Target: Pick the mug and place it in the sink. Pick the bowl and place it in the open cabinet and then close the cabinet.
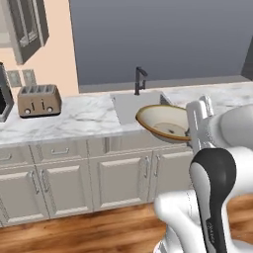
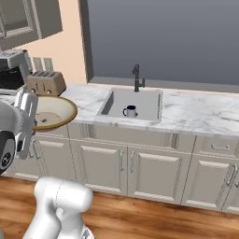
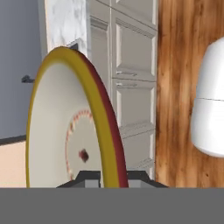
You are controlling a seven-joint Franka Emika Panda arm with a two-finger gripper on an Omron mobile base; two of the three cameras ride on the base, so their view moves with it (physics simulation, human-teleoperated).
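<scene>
One item is already dealt with: the mug (image 2: 130, 111) is sitting in the sink (image 2: 149, 103). The gripper (image 3: 106, 177) is carrying the bowl (image 1: 163, 122), clamped on its rim; next, the open cabinet (image 1: 28, 27), upper left.

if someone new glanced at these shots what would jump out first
The wide tan bowl stands out first: the gripper has its fingers shut on the rim and holds it tilted in the air in front of the counter, level with the sink. Next comes the small mug, standing upright inside the sink basin below the black faucet. A toaster sits on the marble counter further left.
</scene>
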